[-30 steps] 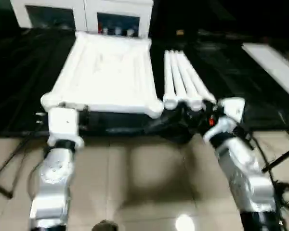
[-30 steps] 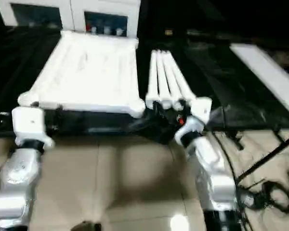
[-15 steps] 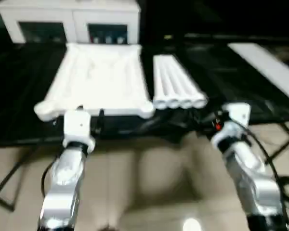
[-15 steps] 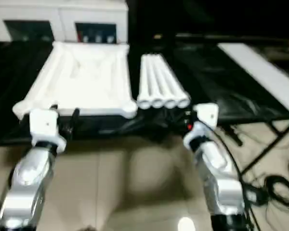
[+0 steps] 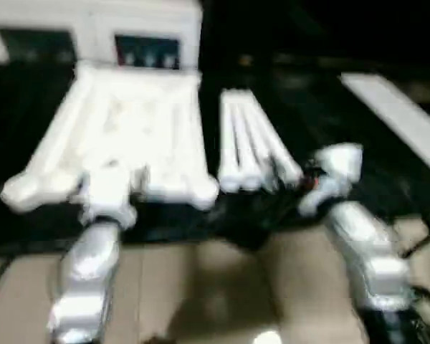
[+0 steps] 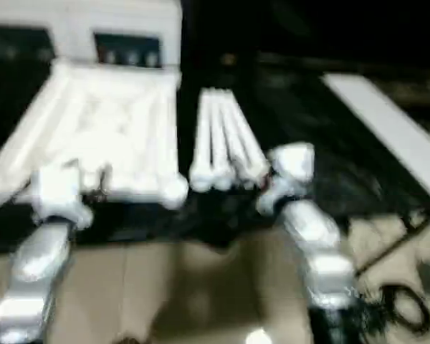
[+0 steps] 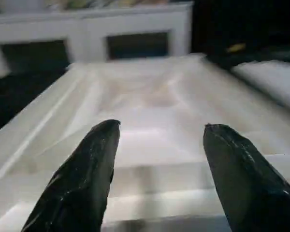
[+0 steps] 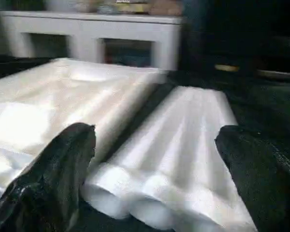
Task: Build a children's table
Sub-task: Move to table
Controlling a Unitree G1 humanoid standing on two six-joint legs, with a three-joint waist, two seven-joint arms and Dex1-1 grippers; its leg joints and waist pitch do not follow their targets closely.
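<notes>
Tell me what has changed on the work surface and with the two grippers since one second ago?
The head camera shifted, and both grippers moved. The table top and the four legs lie side by side as before. The left gripper and right gripper stay open, holding nothing.

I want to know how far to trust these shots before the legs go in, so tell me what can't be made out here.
- Tabletop corner sockets: smeared by motion blur in both eye views.
- Legs: right wrist view cuts off the near ends; exact count unclear there.
- Left gripper: open over the tabletop's near edge; contact cannot be judged.
- Right gripper: open before the legs; finger bases cut off.
</notes>
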